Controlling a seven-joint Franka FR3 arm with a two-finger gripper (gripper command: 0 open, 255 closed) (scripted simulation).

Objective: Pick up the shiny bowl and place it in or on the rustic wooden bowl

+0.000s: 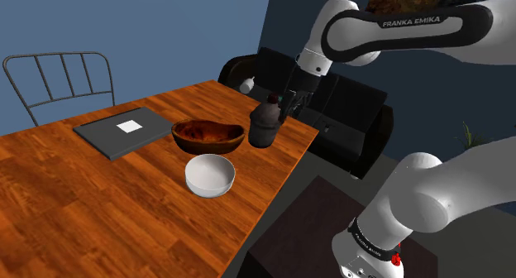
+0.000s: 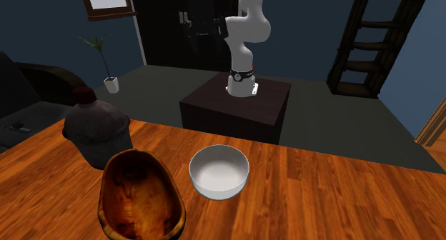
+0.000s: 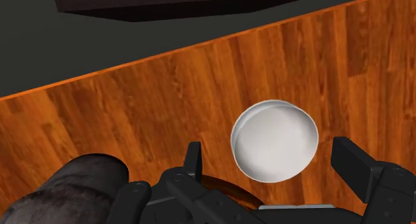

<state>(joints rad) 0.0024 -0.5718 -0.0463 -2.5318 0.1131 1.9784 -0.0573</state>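
Observation:
The shiny bowl [image 1: 209,175] is a plain white round bowl standing upright near the table's edge [image 2: 219,171]. Just behind it in the shoulder view lies the rustic wooden bowl [image 1: 208,136], dark brown and oval [image 2: 139,197]. My gripper [image 1: 289,109] hangs in the air by the table's edge nearest my base, well above both bowls. In the wrist view the gripper [image 3: 273,161] is open, its fingers [image 3: 194,160] wide apart. The white bowl [image 3: 275,140] shows far below between them, untouched.
A flat grey slab [image 1: 124,130] with a white label lies on the wooden table [image 1: 99,210], towards the shoulder view's left. A metal chair [image 1: 58,79] stands behind it and a dark sofa [image 1: 347,111] beyond the table's far edge. The dark jar [image 2: 96,128] stands close to the wooden bowl.

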